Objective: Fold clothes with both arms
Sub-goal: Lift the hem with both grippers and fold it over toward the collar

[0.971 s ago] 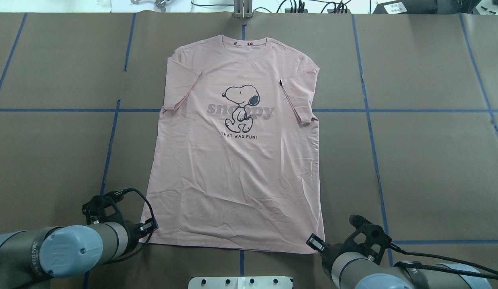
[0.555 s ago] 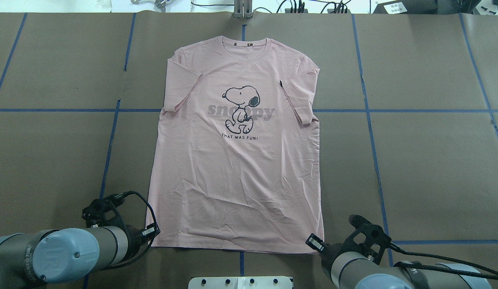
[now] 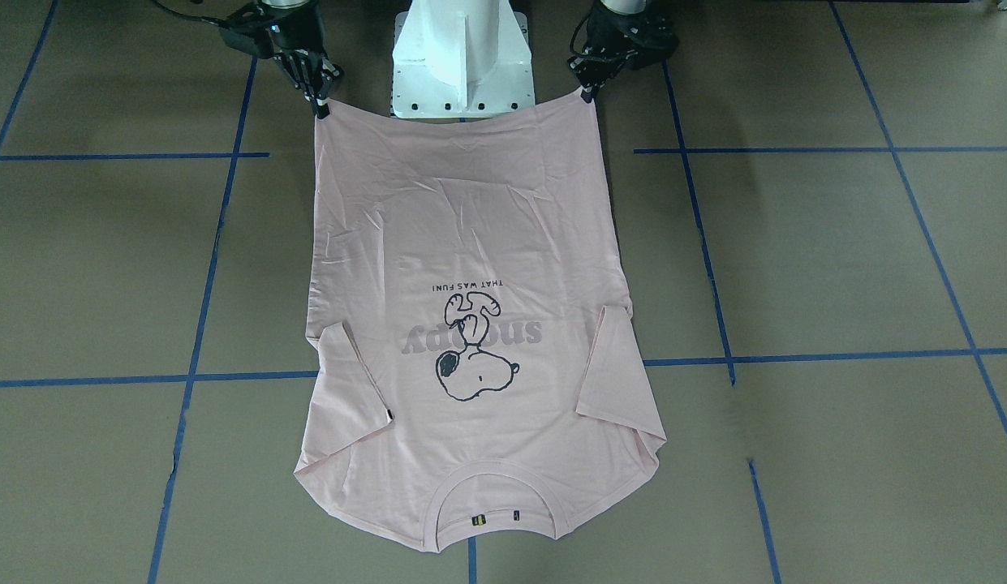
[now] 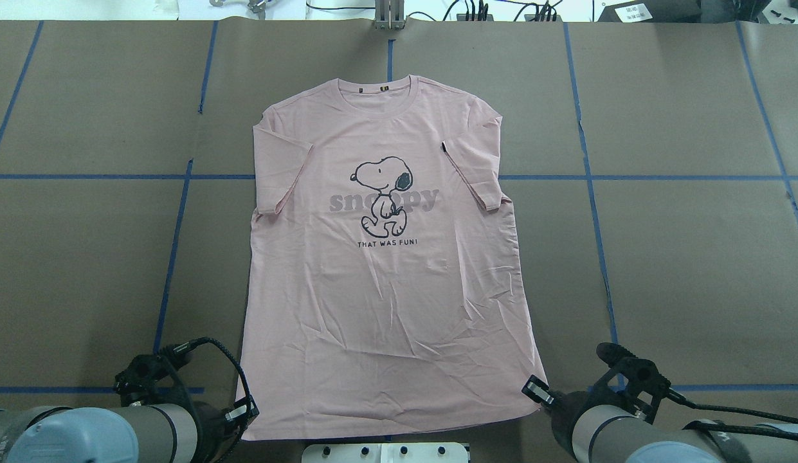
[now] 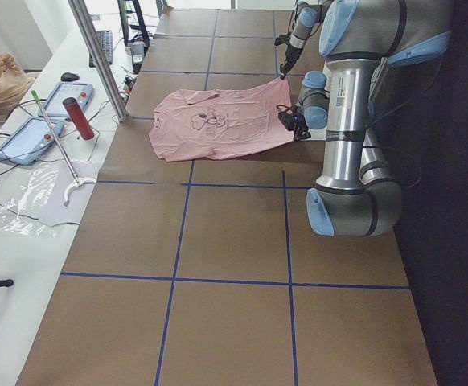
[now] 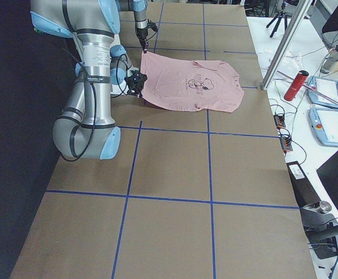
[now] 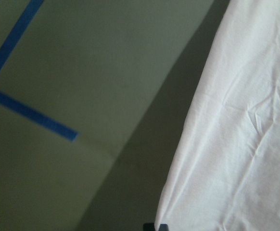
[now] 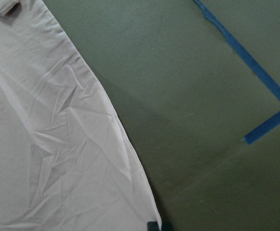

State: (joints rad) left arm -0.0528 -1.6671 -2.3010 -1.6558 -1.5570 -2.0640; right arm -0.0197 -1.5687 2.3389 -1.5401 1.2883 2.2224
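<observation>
Reading the overhead cam as a clock face: the pale pink short-sleeved cotton T-shirt lies print-up on the brown paper-covered table w/ blue tape grid. Its ribbed round collar is at 12 and its hem at 6, right by the white pedestal. My L black two-finger gripper sits at approx 7, clamped on that hem corner. My R black two-finger gripper sits at approx 5, pinched on the other corner. Both wrist cams show the cloth edge running into the fingertips, and the front cam shows both corners drawn up w/ shadow under the hem. The collar half and the black-outline cartoon dog print lie flat, and the lower half is creased. My read: this is the start of the hem-to-collar fold, so not much is done yet. To do it well I'd raise both corners together to equal height. I'd hold the hem lightly taut between the grippers w/o stretching it, and carry it toward 12 on parallel paths, square to the centre tape line. A low arc should stop the collar half dragging. I'd lay the hem just short of the collar and let go only once the cloth rests. Both pinches are small and right at the corners, so a slip is the main risk, esp. if one arm leads.
</observation>
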